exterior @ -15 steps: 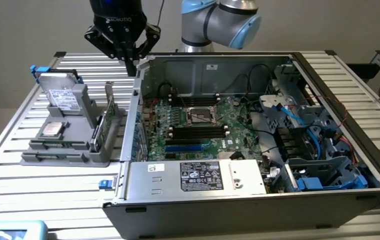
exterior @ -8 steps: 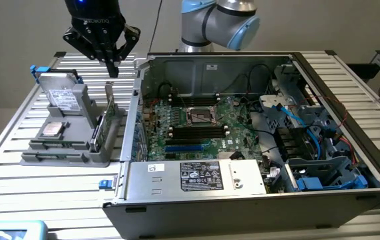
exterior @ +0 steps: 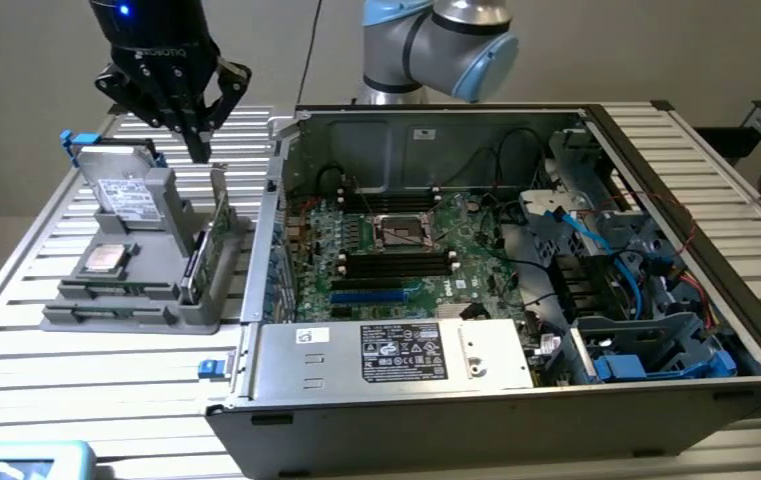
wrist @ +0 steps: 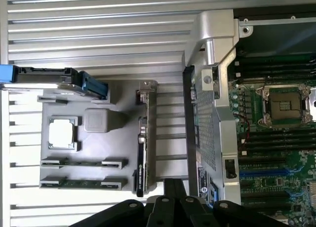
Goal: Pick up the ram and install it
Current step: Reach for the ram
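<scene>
2 rams lie flat in 1 gray holder [wrist: 106, 150], with 1 upright expansion card [wrist: 146, 138] and 1 processor chip [wrist: 62, 133]. The claw [exterior: 200, 150], pinched narrow and empty, hangs above the card. The rams sit below it, apart.

Exterior view: you get soft, even overhead light. The ribbed table [exterior: 33, 310] is bright, and the computer case [exterior: 487, 420] is dimmer inside, shaded under its walls. A blue lamp [exterior: 123, 10] glows on the arm.
Wrist view: the table bleaches white beside the grey holder [wrist: 98, 148], the case flange [wrist: 212, 34] glares, and the gripper [wrist: 175, 187] is a near-black silhouette.
</scene>
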You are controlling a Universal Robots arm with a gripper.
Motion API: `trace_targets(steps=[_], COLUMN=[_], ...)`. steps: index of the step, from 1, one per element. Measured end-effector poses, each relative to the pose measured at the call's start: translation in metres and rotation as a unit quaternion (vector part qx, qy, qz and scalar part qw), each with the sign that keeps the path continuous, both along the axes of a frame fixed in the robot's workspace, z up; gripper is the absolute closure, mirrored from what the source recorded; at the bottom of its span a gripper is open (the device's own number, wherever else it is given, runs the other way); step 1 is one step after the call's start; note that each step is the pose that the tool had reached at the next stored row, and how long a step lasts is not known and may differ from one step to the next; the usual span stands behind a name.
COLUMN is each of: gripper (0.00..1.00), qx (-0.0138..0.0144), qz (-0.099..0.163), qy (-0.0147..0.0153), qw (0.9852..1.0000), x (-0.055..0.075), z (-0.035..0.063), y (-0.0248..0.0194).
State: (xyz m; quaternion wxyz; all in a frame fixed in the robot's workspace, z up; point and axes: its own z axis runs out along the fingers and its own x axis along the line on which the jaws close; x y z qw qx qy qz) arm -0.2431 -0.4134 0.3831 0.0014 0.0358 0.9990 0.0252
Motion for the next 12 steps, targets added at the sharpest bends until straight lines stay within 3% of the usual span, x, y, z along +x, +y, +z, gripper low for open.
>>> trace_targets(steps=[12], gripper=[0.89], qx=[0.0], qz=[0.0], qy=[0.001], qw=[1.0], x=[-0.046], z=[-0.0034], y=[-0.0074])
